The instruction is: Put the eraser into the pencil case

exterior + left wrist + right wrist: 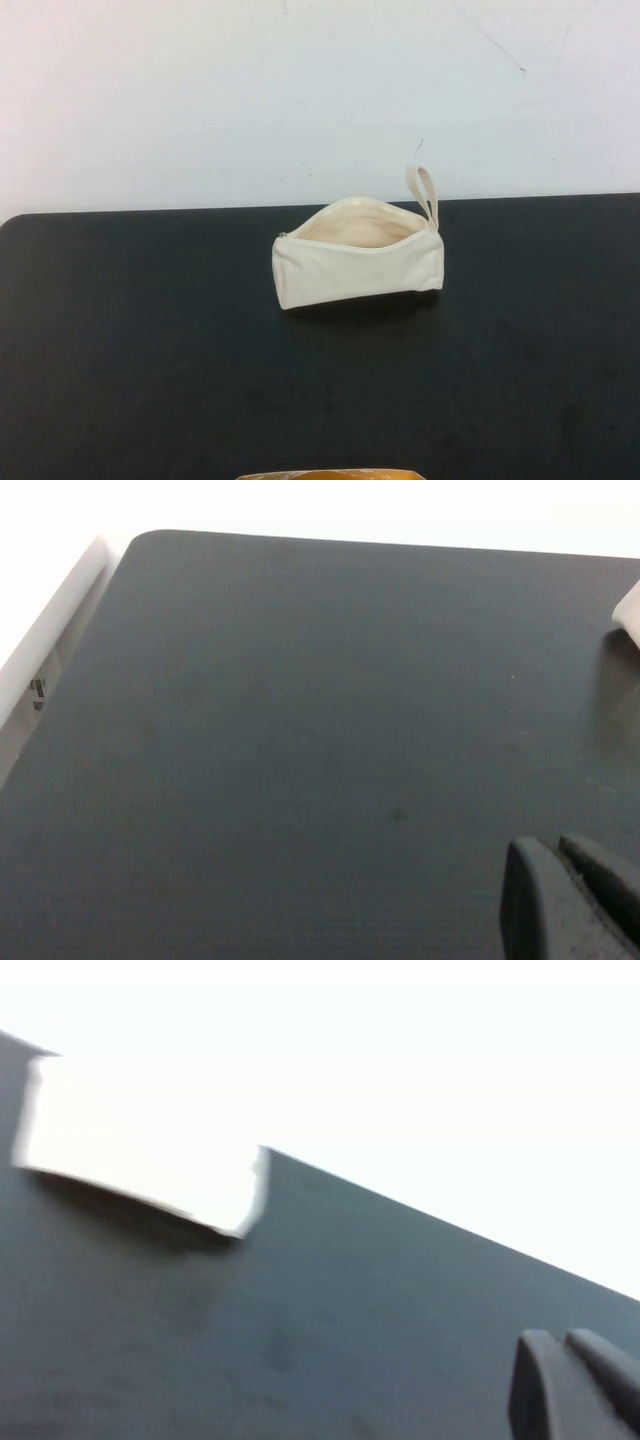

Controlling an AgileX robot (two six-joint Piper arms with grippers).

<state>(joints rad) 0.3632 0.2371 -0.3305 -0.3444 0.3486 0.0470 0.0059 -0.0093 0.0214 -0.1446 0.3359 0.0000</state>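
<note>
Pencil case stood unzipped mid-tabletop, mouth gaping upward. Eraser was nowhere visible, possibly already inside. Left pincer and right pincer hovered apart from the case, both pressed together. Next move, apparently: confirm placement.

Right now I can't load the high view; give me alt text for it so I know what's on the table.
A cream pencil case stands unzipped, mouth open upward, at the middle of a black table, its loop strap sticking up at the robot's right end. No eraser, left gripper or right gripper shows in this view. A yellow-orange object peeks in at the near edge.
</note>
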